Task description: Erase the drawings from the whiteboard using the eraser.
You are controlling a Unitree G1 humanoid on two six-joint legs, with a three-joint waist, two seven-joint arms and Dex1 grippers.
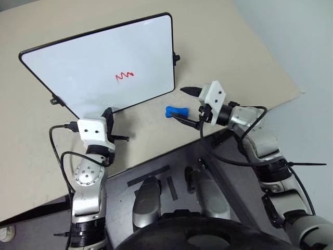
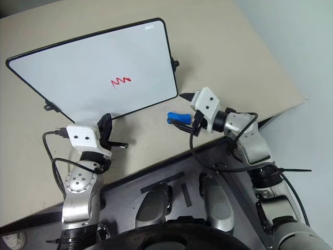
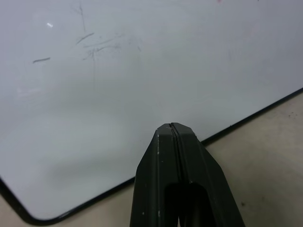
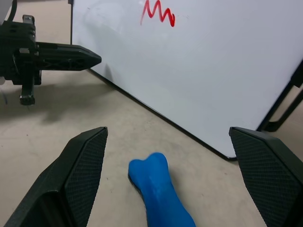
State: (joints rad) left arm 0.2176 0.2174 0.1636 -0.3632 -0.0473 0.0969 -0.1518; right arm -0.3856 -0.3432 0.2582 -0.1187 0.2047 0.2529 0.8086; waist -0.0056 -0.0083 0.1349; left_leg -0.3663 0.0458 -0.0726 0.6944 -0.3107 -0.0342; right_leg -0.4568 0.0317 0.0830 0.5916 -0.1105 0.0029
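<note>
- Nearest the head camera, the left gripper [image 1: 110, 115] hovers at the near edge of the whiteboard [image 1: 93, 62], its jaws pressed together; in the left wrist view the tips meet right at the board's black frame.
- Right gripper [image 1: 183, 105] reaches in from the right with its jaws spread wide, one finger on either side of the eraser [image 1: 176, 111] without touching it.
- Blue and bone-shaped, the eraser lies flat on the beige tabletop [image 1: 234, 57], just beside the whiteboard's near right corner but apart from the frame.
- Propped at a tilt on the tabletop, the whiteboard carries the drawings [image 1: 125, 76], a small red zigzag near the middle of its white face.
- Faint grey smudges [image 3: 92, 42] mark the board surface close to the left gripper.
</note>
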